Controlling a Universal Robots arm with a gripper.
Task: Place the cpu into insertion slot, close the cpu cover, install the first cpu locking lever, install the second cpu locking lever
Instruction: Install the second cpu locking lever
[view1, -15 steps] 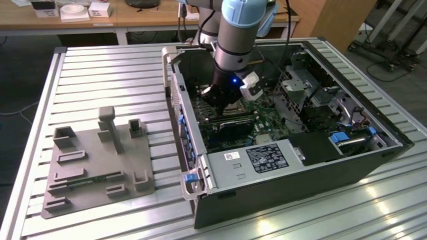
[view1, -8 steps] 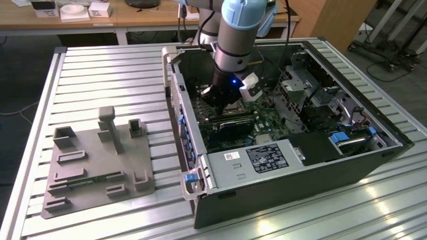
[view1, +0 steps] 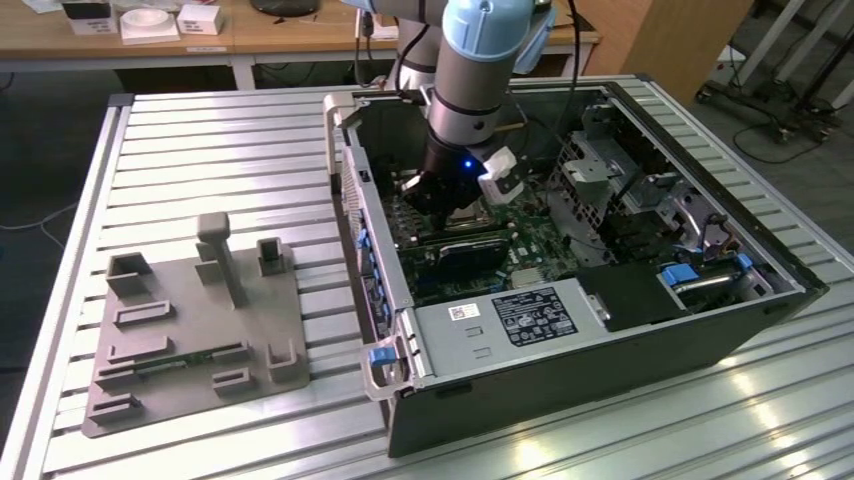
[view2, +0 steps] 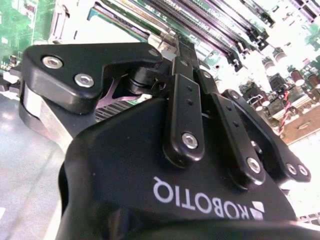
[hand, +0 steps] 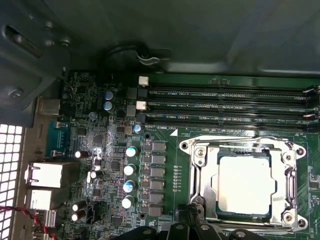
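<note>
In the first wrist view the cpu (hand: 246, 184) lies flat in the insertion slot (hand: 287, 216), its silvery-grey top showing through the square cut-out of the cpu cover (hand: 201, 182). The cover lies down over the chip. Thin metal lever rods run along the socket's edges; I cannot tell whether they are latched. My gripper (hand: 187, 231) hangs just off one edge of the socket, shut with nothing between its fingers. The exterior view has the gripper (view1: 447, 205) deep inside the open computer case, low over the board. In the second wrist view the gripper (view2: 172, 42) points at the socket.
Long black memory slots (hand: 225, 107) run beside the socket. Capacitors (hand: 129, 170) and rear ports (hand: 47, 175) stand on the board. The case wall (view1: 350, 200) is close to the arm. A grey white-labelled box (view1: 514, 318) fills the case's near end. A grey fixture plate (view1: 194, 330) lies on the slatted table.
</note>
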